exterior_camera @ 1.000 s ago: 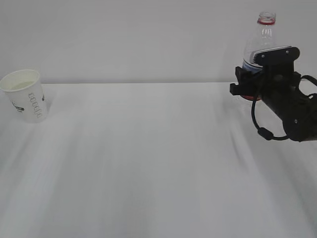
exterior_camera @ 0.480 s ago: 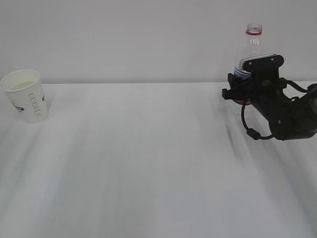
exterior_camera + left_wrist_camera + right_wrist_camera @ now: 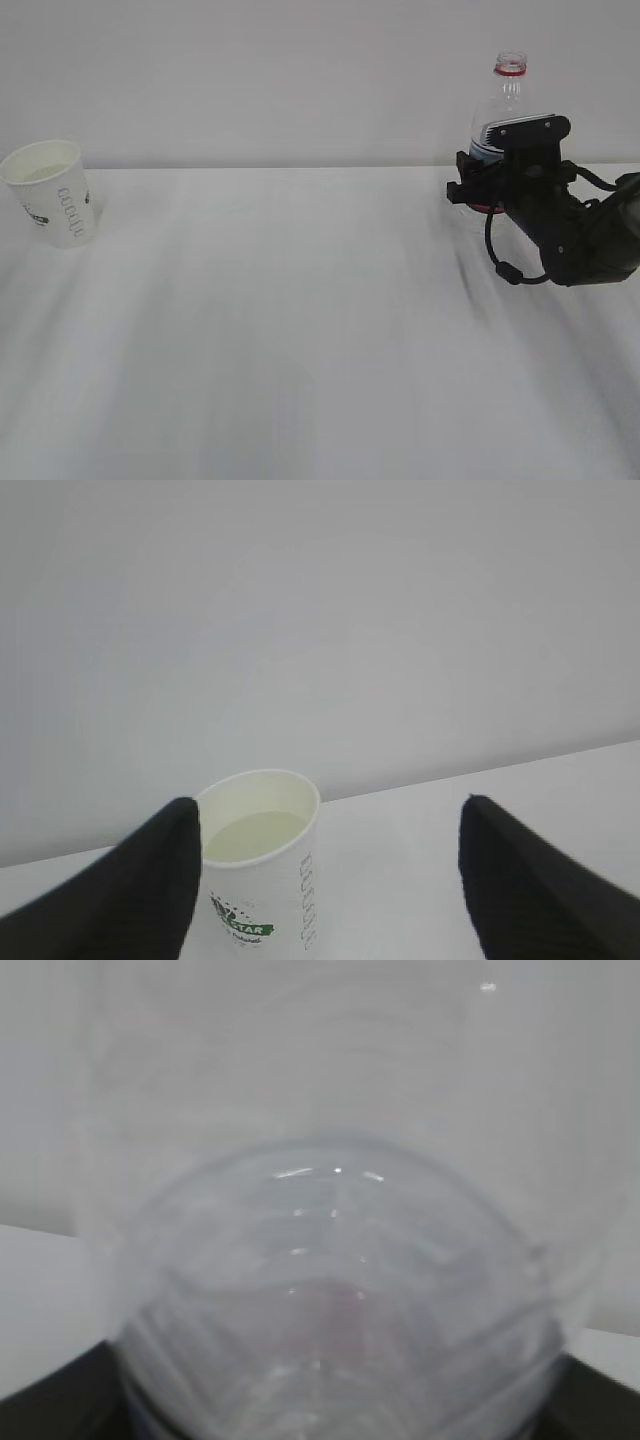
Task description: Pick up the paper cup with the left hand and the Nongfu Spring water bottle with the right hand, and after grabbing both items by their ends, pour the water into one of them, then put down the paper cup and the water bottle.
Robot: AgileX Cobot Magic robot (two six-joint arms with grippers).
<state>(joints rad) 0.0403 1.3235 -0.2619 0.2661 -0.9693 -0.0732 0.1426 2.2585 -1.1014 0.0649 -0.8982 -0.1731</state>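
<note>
The white paper cup [image 3: 55,200] stands upright at the table's far left, and pale water [image 3: 255,835] lies in it. In the left wrist view the cup [image 3: 262,880] sits between the black fingers of my left gripper [image 3: 330,805], close beside the left one; the jaws are wide open. That arm is outside the exterior view. At the right, the clear Nongfu Spring water bottle [image 3: 510,95] stands upright and capless. My right gripper [image 3: 480,185] is opening round its lower part and hides its base. The bottle [image 3: 330,1260] fills the right wrist view.
The white table [image 3: 300,300] stretches bare between cup and bottle, with a plain pale wall behind. A black cable [image 3: 505,268] loops under the right arm.
The right gripper has carried the bottle left and down over the last second, then nearly stopped. The cup has not moved.
</note>
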